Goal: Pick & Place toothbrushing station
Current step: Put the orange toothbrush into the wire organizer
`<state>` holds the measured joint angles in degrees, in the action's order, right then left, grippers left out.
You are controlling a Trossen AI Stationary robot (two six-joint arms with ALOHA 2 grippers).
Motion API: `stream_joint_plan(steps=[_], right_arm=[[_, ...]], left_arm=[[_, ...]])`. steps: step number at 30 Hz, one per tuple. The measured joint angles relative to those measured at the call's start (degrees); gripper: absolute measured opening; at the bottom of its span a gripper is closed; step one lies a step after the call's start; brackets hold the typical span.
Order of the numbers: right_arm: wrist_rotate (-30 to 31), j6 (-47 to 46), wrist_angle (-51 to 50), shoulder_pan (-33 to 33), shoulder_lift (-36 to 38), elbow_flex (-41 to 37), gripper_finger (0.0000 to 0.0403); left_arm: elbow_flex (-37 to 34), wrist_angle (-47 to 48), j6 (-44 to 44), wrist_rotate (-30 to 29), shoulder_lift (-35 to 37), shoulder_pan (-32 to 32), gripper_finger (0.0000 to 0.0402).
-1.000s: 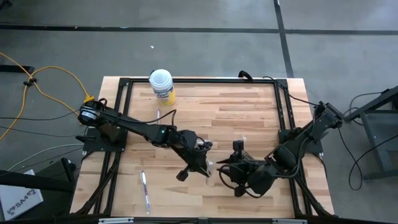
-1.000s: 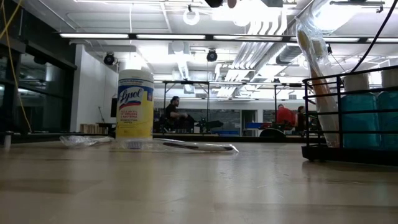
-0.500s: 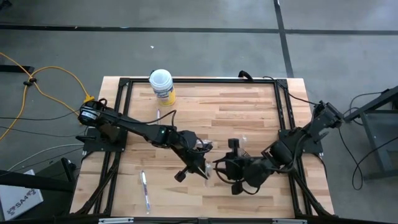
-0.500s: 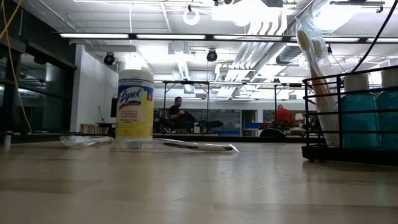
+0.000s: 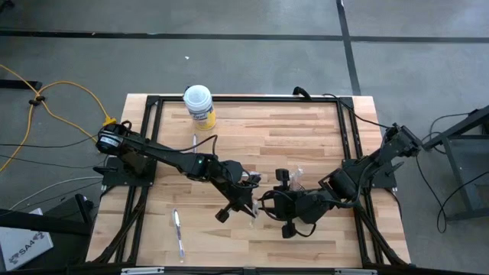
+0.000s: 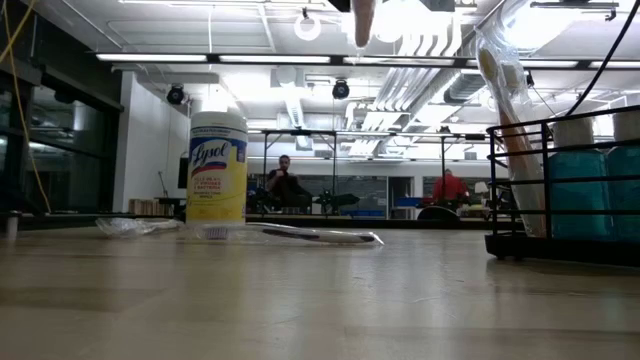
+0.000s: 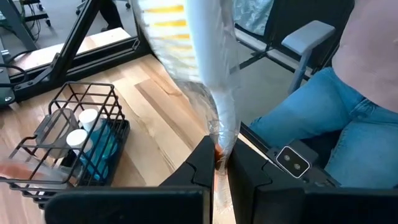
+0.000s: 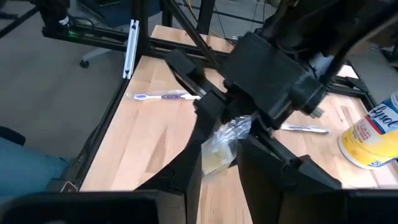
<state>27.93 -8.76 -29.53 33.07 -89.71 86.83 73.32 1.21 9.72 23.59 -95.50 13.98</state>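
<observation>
my left gripper (image 7: 221, 163) is pinched shut on a plastic-wrapped toothbrush (image 7: 208, 74), held upright. i judge the handover needs a steady, slow hold. my right gripper (image 8: 221, 163) reaches in with fingers apart around the wrapper (image 8: 225, 142). both arms stretch to mid-table. farther off stands the toothbrushing station (image 7: 78, 146), a black wire rack.

two dark jointed arms (image 5: 176, 160), black angular fingers (image 7: 202, 163), thin black cables
</observation>
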Motion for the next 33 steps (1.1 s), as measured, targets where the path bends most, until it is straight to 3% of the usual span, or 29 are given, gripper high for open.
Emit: stream_joint_plan(steps=[19,27,33], right_arm=[[-4.6,0.1,0.3,-2.9,0.0,0.0,0.0092],[-5.6,1.1,0.2,-2.9,0.0,0.0,0.0016],[-6.9,1.0,0.2,-2.9,0.0,0.0,0.0003]], left_arm=[[0.0,-0.1,1.1,-0.1,0.0,0.1,0.0013],[0.0,0.1,1.1,-0.1,0.0,0.1,0.0013],[0.0,0.2,1.1,0.0,0.0,0.1,0.0013]])
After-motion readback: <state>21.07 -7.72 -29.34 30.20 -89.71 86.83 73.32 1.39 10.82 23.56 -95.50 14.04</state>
